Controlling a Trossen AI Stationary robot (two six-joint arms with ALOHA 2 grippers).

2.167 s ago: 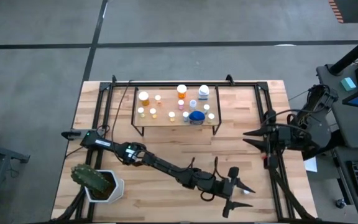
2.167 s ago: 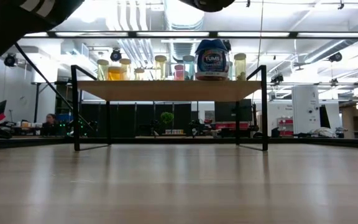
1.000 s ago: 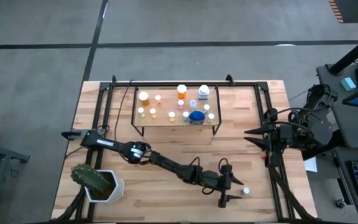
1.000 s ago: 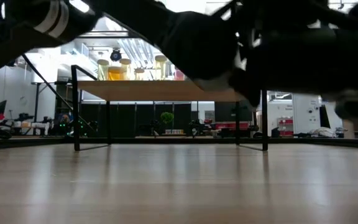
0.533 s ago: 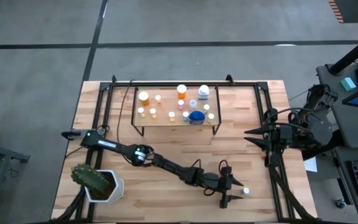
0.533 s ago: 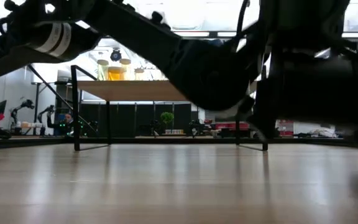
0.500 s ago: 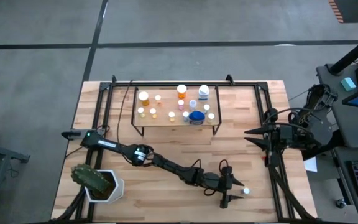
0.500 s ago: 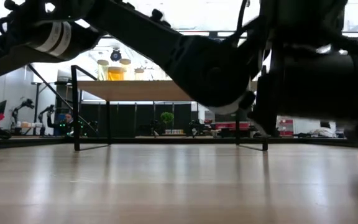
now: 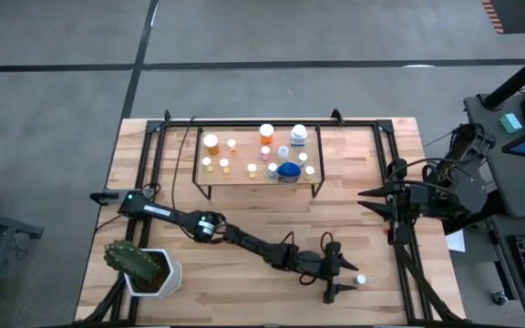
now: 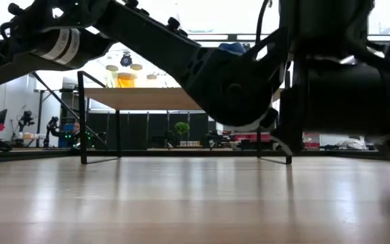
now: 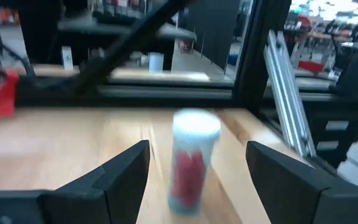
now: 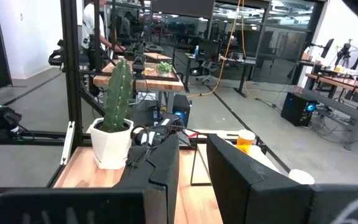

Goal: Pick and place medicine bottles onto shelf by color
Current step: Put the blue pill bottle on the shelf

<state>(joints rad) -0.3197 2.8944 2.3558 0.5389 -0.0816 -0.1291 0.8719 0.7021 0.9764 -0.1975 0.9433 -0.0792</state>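
ok so over the last couple seconds my left gripper (image 9: 343, 276) has dropped low and slid up to the last loose bottle (image 9: 361, 281) near the table's front right, fingers spread either side, not touching it yet

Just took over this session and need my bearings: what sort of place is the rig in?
It looks like a robotics lab or workshop. The wooden table stands on a bare concrete floor, and the right wrist view shows rows of workbenches with equipment and hanging cables.
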